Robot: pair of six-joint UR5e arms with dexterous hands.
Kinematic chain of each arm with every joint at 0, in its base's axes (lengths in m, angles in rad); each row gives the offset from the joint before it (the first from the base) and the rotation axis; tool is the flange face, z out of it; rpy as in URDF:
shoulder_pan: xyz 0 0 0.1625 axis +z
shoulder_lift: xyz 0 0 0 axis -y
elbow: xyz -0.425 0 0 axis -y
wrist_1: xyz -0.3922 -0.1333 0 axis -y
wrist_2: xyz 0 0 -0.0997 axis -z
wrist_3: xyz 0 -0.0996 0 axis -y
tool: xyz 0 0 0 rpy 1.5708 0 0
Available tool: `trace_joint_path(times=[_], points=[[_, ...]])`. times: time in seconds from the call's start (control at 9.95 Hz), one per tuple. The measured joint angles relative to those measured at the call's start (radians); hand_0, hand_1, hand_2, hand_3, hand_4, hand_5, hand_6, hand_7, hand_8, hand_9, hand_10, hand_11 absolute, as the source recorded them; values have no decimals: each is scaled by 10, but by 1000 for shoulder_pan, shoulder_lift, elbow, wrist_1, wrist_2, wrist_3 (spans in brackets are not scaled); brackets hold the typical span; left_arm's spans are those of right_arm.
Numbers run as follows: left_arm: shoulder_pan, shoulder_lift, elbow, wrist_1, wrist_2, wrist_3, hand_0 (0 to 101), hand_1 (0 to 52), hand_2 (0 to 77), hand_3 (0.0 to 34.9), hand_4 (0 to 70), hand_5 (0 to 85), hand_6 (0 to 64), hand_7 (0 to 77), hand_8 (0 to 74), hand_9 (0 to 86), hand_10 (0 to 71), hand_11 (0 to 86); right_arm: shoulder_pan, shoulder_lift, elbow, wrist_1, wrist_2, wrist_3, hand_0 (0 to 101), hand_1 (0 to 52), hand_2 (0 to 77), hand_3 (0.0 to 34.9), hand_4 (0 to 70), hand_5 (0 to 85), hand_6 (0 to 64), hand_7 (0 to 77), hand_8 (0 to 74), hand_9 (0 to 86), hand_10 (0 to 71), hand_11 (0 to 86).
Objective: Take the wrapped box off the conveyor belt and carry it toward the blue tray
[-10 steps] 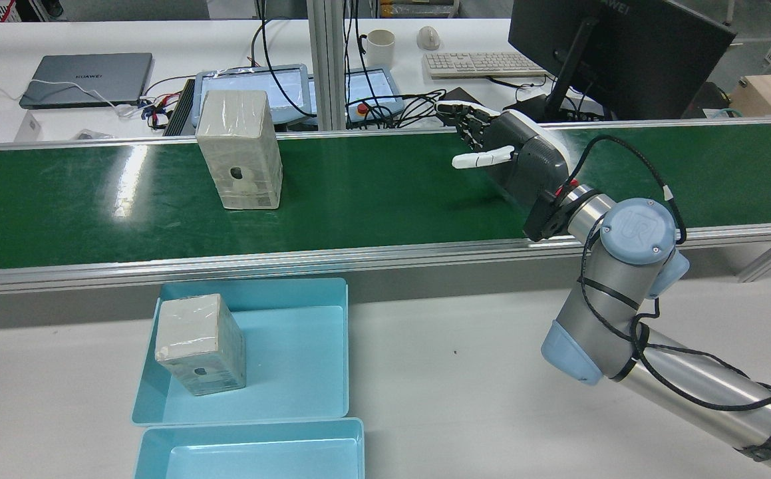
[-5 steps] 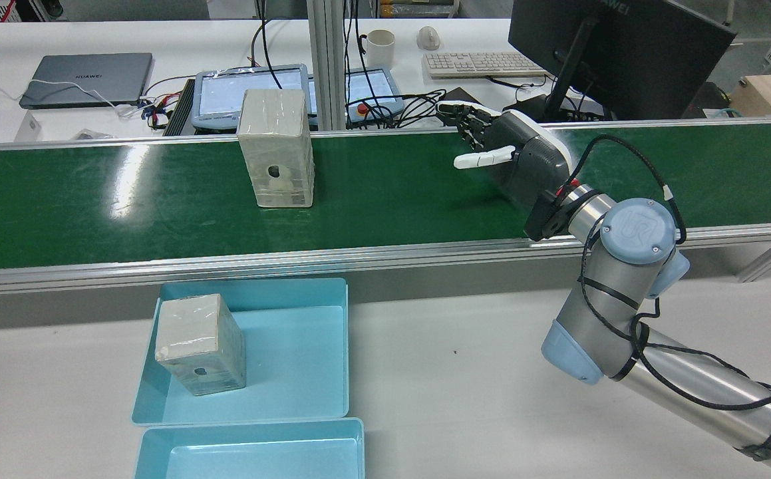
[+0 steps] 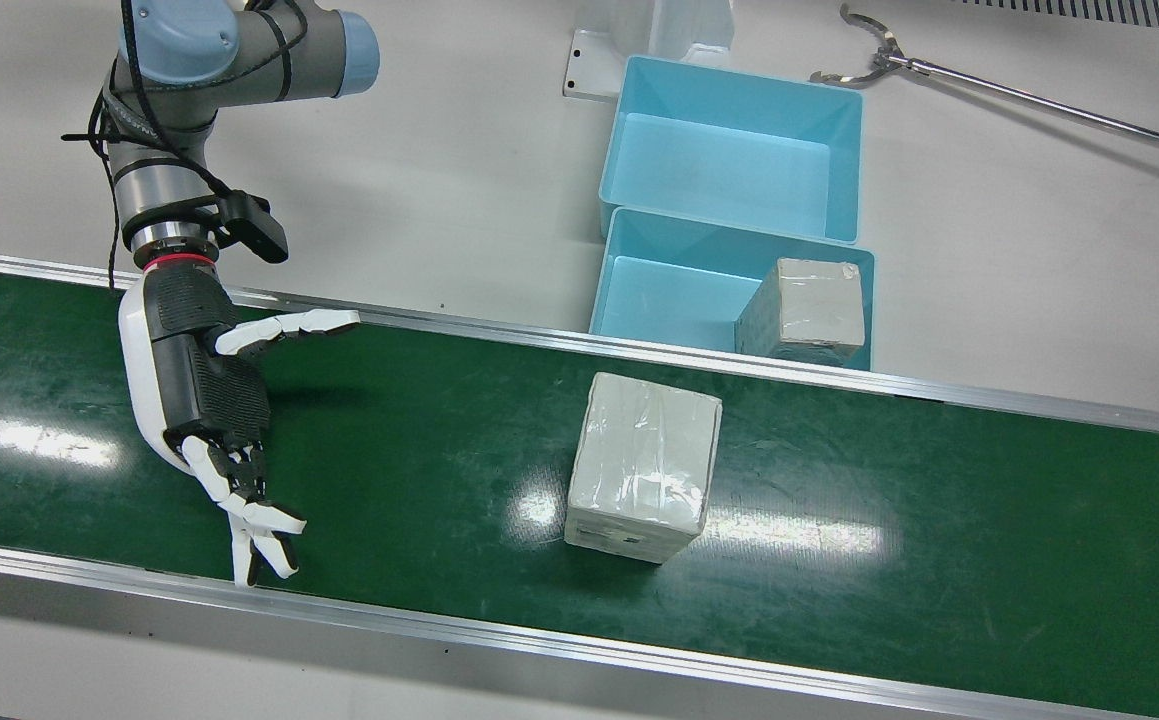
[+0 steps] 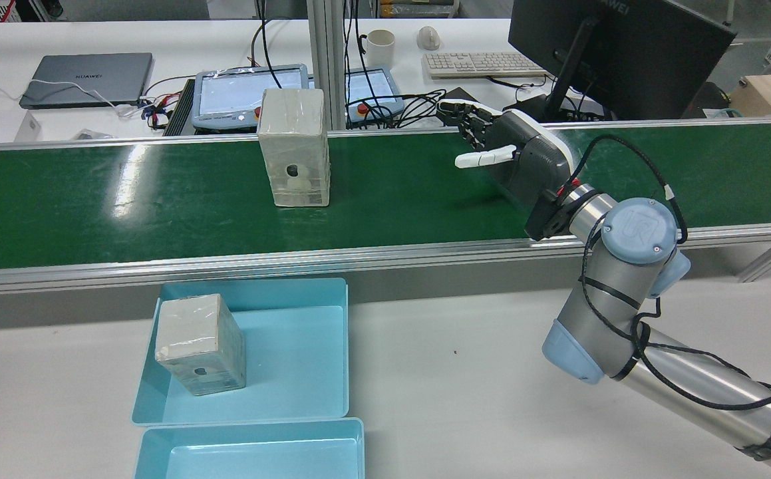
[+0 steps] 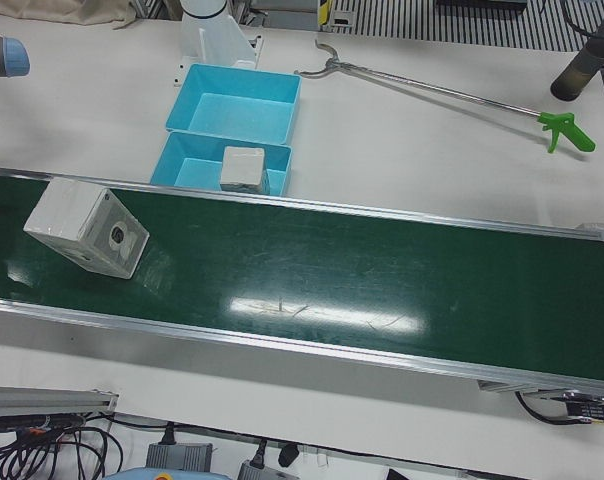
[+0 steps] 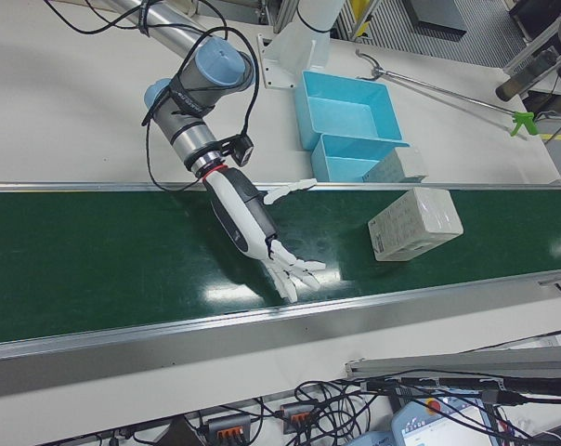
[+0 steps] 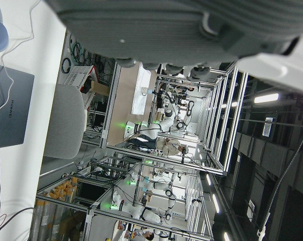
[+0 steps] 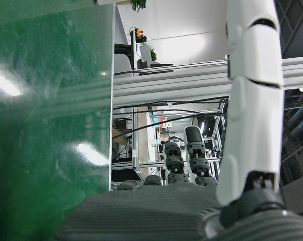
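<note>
While film-wrapped box (image 3: 642, 466) sits, R hand (image 3: 201, 385) splayed

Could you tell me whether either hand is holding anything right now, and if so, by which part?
Nothing is held. The right hand hangs open over the belt, apart from the wrapped box. The left hand shows only partly in its own view, with nothing seen in it.

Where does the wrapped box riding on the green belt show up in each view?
Front view: wrapped box mid-belt, centre.
Rear view: left of centre.
Left-front view: far left.
Right-front view: right side.
Left hand view, right hand view: not in it.
Shared landmark: blue tray holding another box.
</note>
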Motion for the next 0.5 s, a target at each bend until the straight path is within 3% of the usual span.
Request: trace_joint_path(times=[0.1, 0.2, 0.5], points=[[0, 0, 0, 0, 0, 0, 0, 0, 11, 0, 0, 11, 5, 5, 5, 5, 5, 5, 0, -8, -5, 0, 10, 0, 473, 142, 114, 0, 115, 218, 27, 44, 0, 16, 0, 5], [0, 0, 0, 0, 0, 0, 0, 0, 11, 0, 0, 11, 5, 5, 5, 0, 5, 5, 1, -17, -5, 0, 26, 2, 473, 175, 136, 0, 115, 213, 16, 44, 0, 16, 0, 5], [0, 0, 0, 0, 0, 0, 0, 0, 11, 0, 0, 11, 5, 5, 5, 0, 5, 5, 9, -51, 28, 0, 49, 3, 473, 158, 136, 0, 93, 202, 22, 27, 0, 16, 0, 5]])
